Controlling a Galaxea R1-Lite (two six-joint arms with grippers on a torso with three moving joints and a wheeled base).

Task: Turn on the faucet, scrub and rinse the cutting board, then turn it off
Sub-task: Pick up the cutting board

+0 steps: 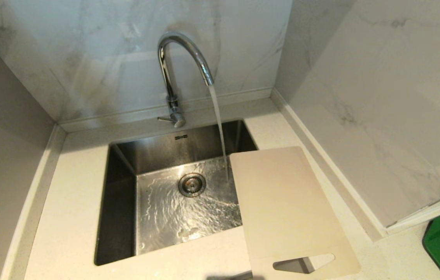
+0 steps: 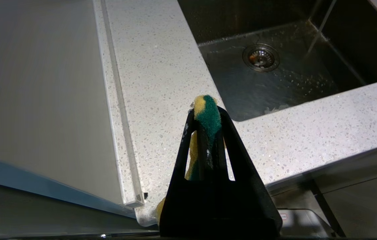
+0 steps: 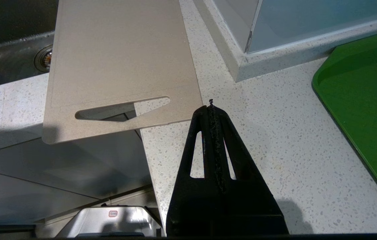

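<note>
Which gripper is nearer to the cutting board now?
Right. The right gripper, shut and empty, sits beside the cutting board at its handle end. The left gripper, shut on the sponge, is over the counter left of the sink.

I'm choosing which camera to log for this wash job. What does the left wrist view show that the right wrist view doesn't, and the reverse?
Only the left wrist view: the left gripper shut on the green-and-yellow sponge above the countertop, and the water stream falling into the sink.

Only the right wrist view: the cutting board lying flat, its handle end overhanging the counter's front edge, the shut, empty right gripper near the board's corner, and a green tray.

Both: the speckled countertop, the sink basin and its drain strainer.
</note>
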